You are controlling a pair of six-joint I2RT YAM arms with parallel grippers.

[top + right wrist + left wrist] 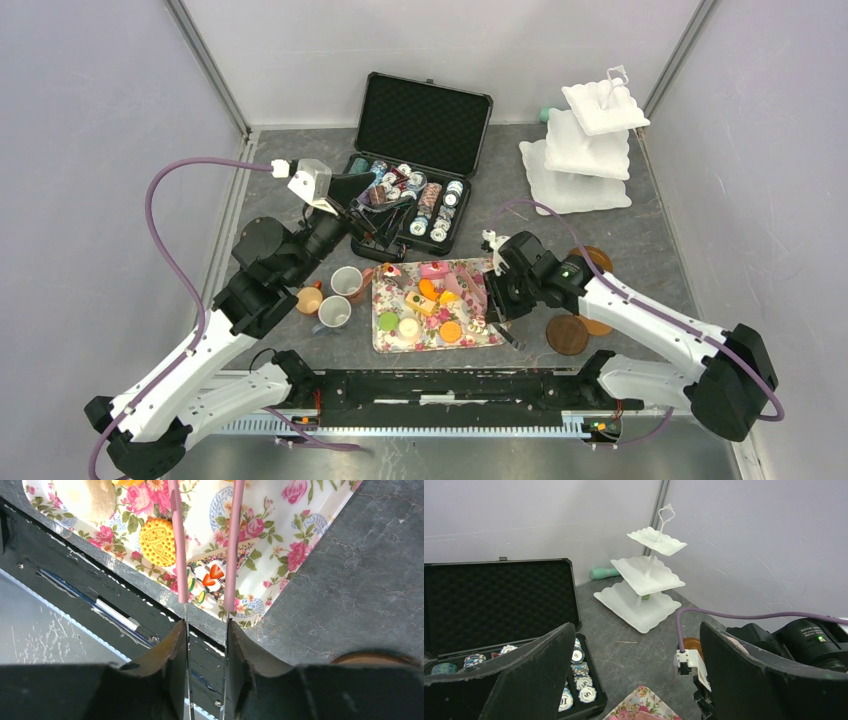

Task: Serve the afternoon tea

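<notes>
A floral tray [385,343] holds several toy cakes: orange [451,331], green [388,321], cream [408,327] and pink [435,270]. Three mugs stand left of it: one orange-brown [310,299] and two white [334,312]. My right gripper [497,300] is at the tray's right edge, shut on pink tongs [177,540]. The tongs' arms reach over the tray [300,525], either side of a strawberry slice cake [212,575], next to a yellow biscuit [157,540]. My left gripper [385,225] is open and empty, above the poker chip case's near edge.
An open black case of poker chips [415,150] sits behind the tray. A white three-tier stand [585,150] is at the back right, also in the left wrist view [646,580]. Wooden coasters [567,334] lie right of the tray. Grey walls enclose the table.
</notes>
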